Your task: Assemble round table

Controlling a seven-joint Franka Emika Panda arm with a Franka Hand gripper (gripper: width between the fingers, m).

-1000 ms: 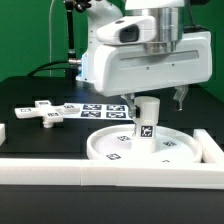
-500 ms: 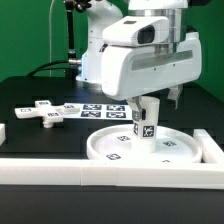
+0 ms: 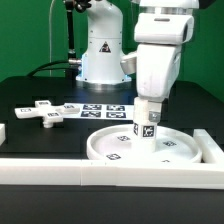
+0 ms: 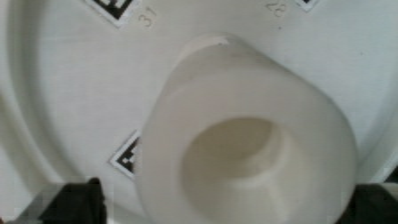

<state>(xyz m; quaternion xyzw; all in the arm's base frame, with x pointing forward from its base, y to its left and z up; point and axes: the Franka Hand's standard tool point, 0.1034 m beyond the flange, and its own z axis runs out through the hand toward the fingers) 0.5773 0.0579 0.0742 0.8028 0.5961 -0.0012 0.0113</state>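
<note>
Bearing black-and-white square tags, the post (image 3: pixel 146 118) stands upright on the disc (image 3: pixel 182 142) beneath wide-apart jaws.

Exterior view: tool (image 3: pixel 148 108) covers top of post (image 3: pixel 146 125), only one fingertip is visible. Post hides part of disc (image 3: pixel 115 150) & some tags; tag patterns too small to read. Arm cut off at frame top. Wrist view: post (image 4: pixel 231 140) blurred, fills most of frame. Disc (image 4: pixel 54 90) cropped all round. Fingers (image 4: pixel 79 200) just dark slivers at the edge; contact w/ post can't be told.
</note>
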